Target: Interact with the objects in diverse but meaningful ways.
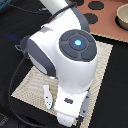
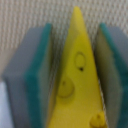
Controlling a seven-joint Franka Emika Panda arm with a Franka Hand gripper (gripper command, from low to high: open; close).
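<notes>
The yellow holed cheese wedge (image 2: 77, 75) lies on the woven mat (image 2: 25, 15) in the wrist view, its thin tip pointing away from the camera. My gripper (image 2: 74, 45) straddles it, one grey finger with a teal pad (image 2: 40, 65) on each side. The pads meet the wedge's sides at its wide end, so the gripper looks shut on it. In the exterior view the arm's white wrist (image 1: 75, 55) hides the fingers and the cheese. A white fish (image 1: 46, 97) lies on the mat beside the hand, at the exterior view's left.
The beige woven mat (image 1: 107, 60) sits on a black table. Behind it lies a brown board (image 1: 107, 22) with black round spots, and a pale bowl (image 1: 122, 17) stands on it at the exterior view's right. A black cable (image 1: 20, 65) hangs along the arm's left.
</notes>
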